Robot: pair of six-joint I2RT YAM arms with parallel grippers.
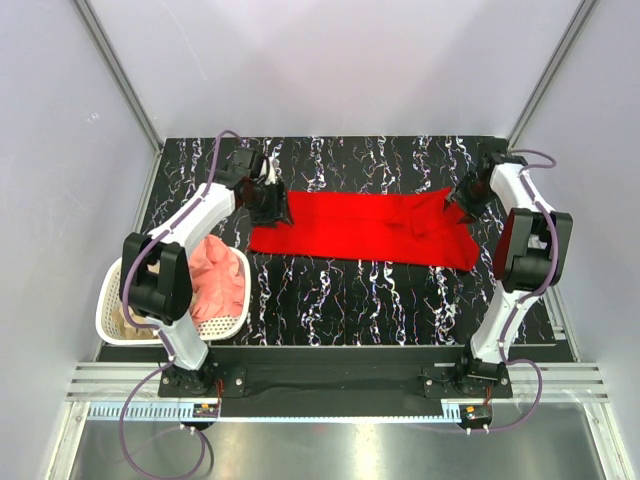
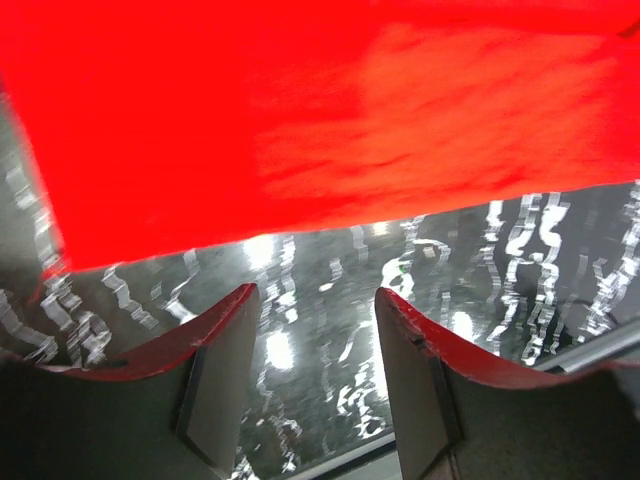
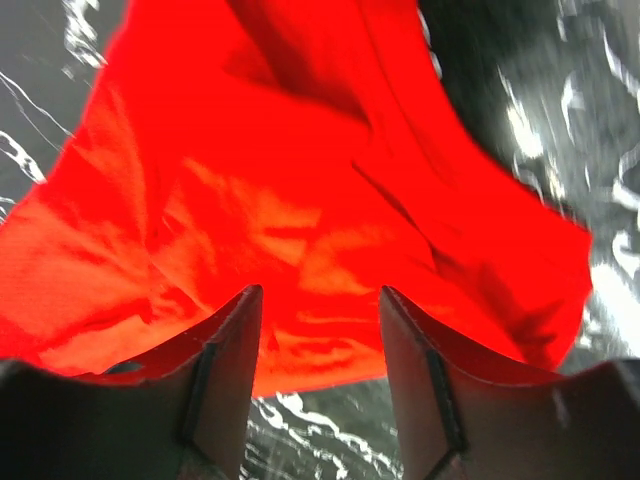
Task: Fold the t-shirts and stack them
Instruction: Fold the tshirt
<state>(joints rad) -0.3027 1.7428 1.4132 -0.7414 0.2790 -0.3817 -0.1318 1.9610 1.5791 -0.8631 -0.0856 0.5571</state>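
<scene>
A bright red t-shirt [image 1: 365, 228] lies folded into a long band across the far half of the black marbled table [image 1: 340, 300]. My left gripper [image 1: 268, 203] hovers at its left end, open, with only bare table between the fingers [image 2: 225, 370]; the red cloth [image 2: 330, 120] lies just beyond the tips. My right gripper [image 1: 462, 198] stands open at the shirt's rumpled right end [image 3: 300, 180], its fingers [image 3: 415, 370] apart over the cloth's edge and holding nothing. A salmon-pink t-shirt [image 1: 218, 277] is bunched in the basket.
A white perforated laundry basket [image 1: 215, 328] sits at the near left of the table beside the left arm's base, with tan cloth [image 1: 128, 318] showing at its left side. Grey walls and metal frame posts close in the table.
</scene>
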